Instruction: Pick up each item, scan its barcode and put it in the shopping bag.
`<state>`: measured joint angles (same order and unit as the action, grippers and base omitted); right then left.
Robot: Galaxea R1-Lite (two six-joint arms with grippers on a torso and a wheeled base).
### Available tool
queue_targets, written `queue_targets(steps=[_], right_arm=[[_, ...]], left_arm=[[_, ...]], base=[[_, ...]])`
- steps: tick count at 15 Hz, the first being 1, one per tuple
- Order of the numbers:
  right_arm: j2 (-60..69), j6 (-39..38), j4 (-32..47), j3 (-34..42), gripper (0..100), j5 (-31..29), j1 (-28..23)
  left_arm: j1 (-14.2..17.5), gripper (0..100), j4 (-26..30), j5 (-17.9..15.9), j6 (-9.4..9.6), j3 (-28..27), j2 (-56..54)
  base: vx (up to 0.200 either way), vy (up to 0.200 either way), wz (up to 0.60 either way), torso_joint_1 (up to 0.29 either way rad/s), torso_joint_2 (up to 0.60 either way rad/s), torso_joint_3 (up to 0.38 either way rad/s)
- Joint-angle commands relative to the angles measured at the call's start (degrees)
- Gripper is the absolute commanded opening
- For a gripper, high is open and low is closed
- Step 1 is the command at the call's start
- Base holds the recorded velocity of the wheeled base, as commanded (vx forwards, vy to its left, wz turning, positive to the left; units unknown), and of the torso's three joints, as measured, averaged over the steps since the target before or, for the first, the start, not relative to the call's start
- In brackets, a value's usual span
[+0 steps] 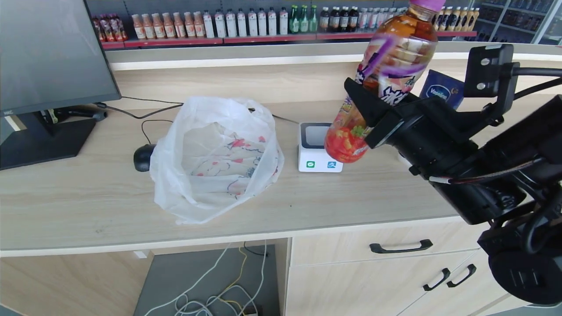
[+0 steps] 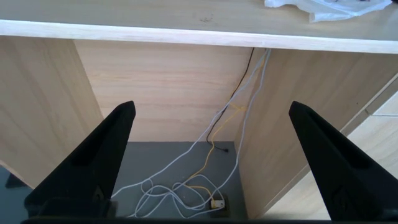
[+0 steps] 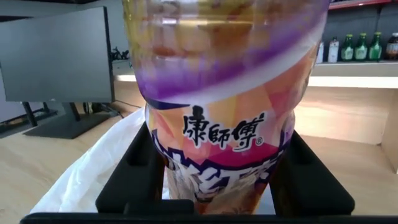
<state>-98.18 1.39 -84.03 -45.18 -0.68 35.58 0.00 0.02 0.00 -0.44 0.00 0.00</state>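
My right gripper (image 1: 381,115) is shut on a bottle of amber drink (image 1: 386,74) with a purple cap and a pink and purple label, held tilted in the air with its base over the white barcode scanner (image 1: 312,149). Close up in the right wrist view, the bottle (image 3: 227,118) sits between the black fingers (image 3: 134,171). The white plastic shopping bag (image 1: 217,153) stands open on the counter, left of the scanner. My left gripper (image 2: 211,162) is open below the counter edge, facing the cable recess.
A monitor (image 1: 50,52) on its stand occupies the counter's far left, with a black mouse (image 1: 142,157) beside the bag. A blue packet (image 1: 441,87) lies behind my right arm. Drawers with black handles (image 1: 400,248) sit under the counter. Cables (image 2: 205,180) lie in the recess.
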Motion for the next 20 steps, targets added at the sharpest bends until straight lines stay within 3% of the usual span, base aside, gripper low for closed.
queue_targets(steps=[1,4,8,11,14,20], right_arm=[[0.98,-0.16,0.36,-0.26,0,-0.11,-0.34],[-0.61,-0.25,2.56,-2.55,0,-0.11,-1.75],[-3.77,-4.55,12.31,-12.92,0,-0.02,-2.71],[-10.63,-12.46,15.56,-23.64,0,-0.02,-3.24],[-14.58,-18.62,15.56,-28.74,0,-0.11,-3.24],[-15.02,-34.61,15.74,-31.29,0,-0.2,-3.24]], left_arm=[[0.09,100,-0.02,0.09,0.0,0.0,0.0],[0.09,100,-0.02,0.0,0.0,0.0,0.0],[0.09,100,-0.02,0.0,0.0,0.0,0.0],[0.09,100,-0.02,0.09,0.0,0.0,0.0],[0.09,100,-0.02,0.0,0.0,0.0,0.0],[0.09,100,-0.02,0.0,0.0,0.0,0.0]], base=[[0.0,0.0,0.0,0.0,0.0,0.0],[0.0,0.0,0.0,0.0,0.0,0.0],[0.0,0.0,0.0,0.0,0.0,0.0],[0.0,0.0,0.0,0.0,0.0,0.0],[0.0,0.0,0.0,0.0,0.0,0.0],[0.0,0.0,0.0,0.0,0.0,0.0]])
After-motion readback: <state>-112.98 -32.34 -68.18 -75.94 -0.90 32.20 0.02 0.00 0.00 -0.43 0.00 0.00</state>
